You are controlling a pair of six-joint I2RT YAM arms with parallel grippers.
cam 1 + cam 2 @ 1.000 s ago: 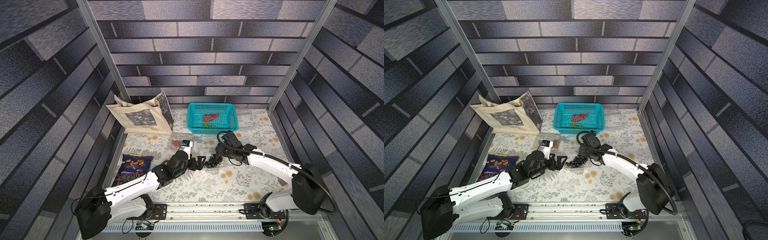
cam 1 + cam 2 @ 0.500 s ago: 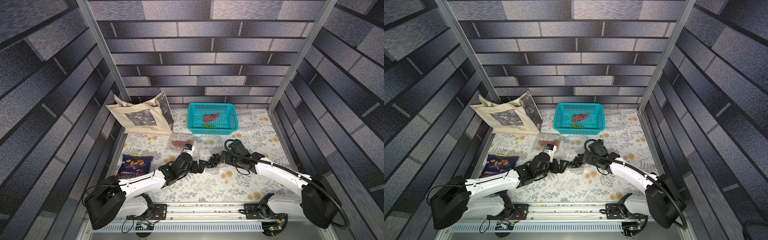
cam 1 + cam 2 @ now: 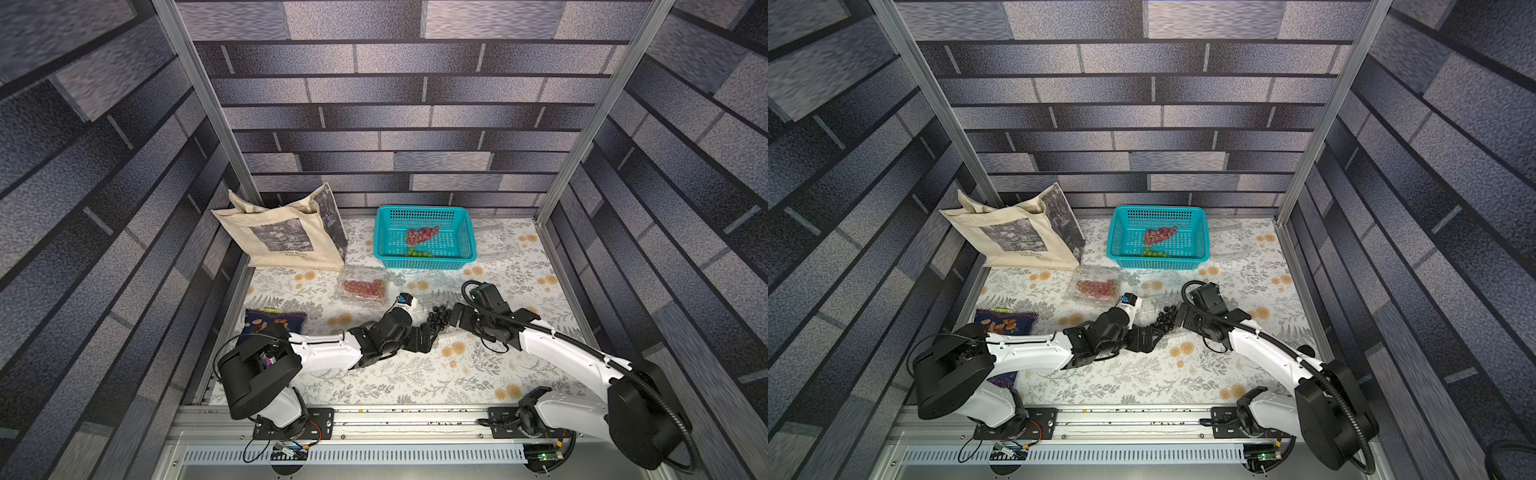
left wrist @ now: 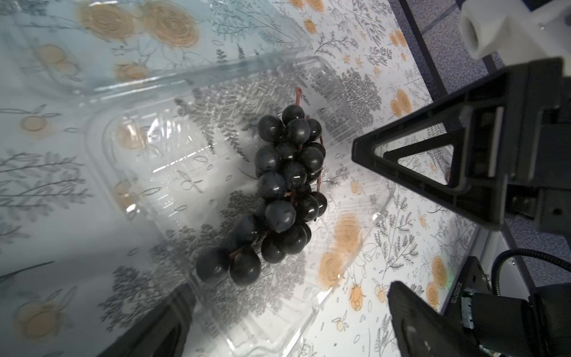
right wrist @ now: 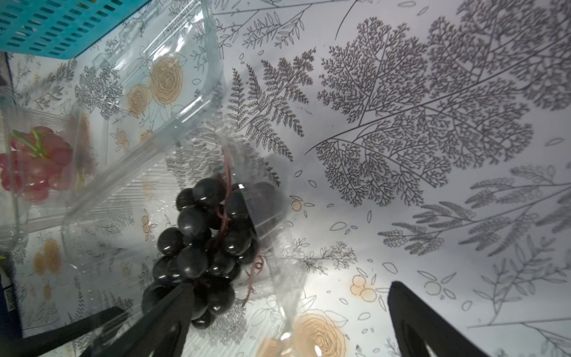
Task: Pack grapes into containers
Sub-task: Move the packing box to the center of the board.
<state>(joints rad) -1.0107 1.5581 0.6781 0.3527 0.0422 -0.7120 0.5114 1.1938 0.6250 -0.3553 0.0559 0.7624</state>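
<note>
Unobstructed tablecloth (image 3: 415, 374) is provided between the front rail and both arms. The rear edge is occupied by the tote bag (image 3: 286, 232) and the teal basket (image 3: 424, 212). The left gripper (image 4: 290, 290) and right gripper (image 5: 287, 296) are spread wide with nothing held, and are faced toward each other across the open container (image 4: 129, 173). The dark grapes (image 4: 287, 185) are laid in its tray. A closed container (image 3: 360, 273) is filled with red grapes (image 3: 363, 287). A red bunch (image 3: 420, 235) and a green bunch (image 3: 419, 252) are seen in the basket.
</note>
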